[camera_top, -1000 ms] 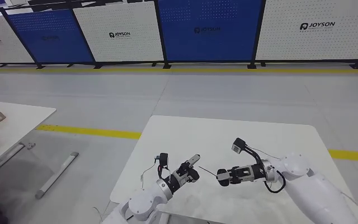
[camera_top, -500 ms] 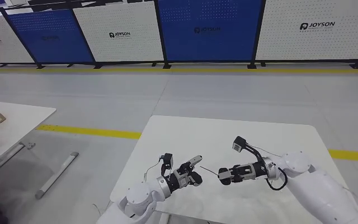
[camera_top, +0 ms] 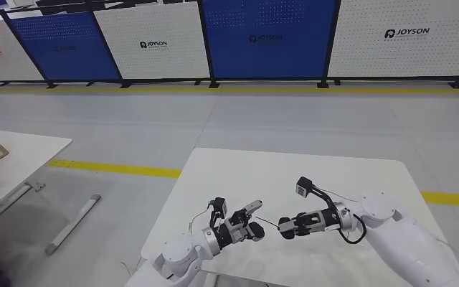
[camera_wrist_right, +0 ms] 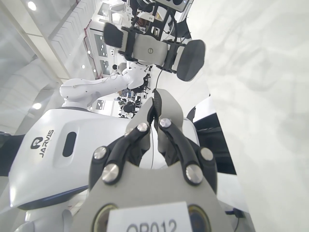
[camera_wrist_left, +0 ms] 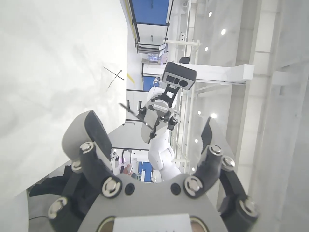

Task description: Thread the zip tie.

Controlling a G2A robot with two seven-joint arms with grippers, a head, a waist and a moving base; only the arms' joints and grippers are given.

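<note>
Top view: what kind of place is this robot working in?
Probably a factory hall or robot test workshop: blue and white pegboard panels fence the area, a yellow line marks the grey floor, and a white work table stands there.

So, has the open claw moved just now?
Yes. High above the table, the left gripper edged toward the zip tie in the right gripper.

1. A white table (camera_top: 308,166) fills the lower middle of the top view.
2. At 9 o'clock from it, well apart, is the corner of a second white table (camera_top: 29,151), with a grey bar (camera_top: 72,224) on the floor at its 5 o'clock.
3. A yellow floor line (camera_top: 115,168) crosses from 9 to 3 o'clock, passing behind the nearer table.
4. At 12 o'clock, blue panels (camera_top: 269,36) and white panels (camera_top: 150,39) stand in a row.
</note>
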